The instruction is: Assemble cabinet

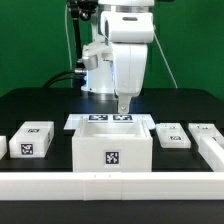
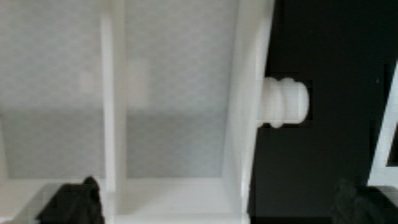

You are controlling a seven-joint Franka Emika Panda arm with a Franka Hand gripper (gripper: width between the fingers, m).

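Above the far side of the cabinet [image 1: 113,150] on the black counter [image 1: 40,105] hang the fingers [image 2: 71,203] — spread wide, gripping nothing.

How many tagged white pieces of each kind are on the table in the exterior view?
Cabinet: 1
Small loose blocks: 3
Marker board: 1
Total: 5
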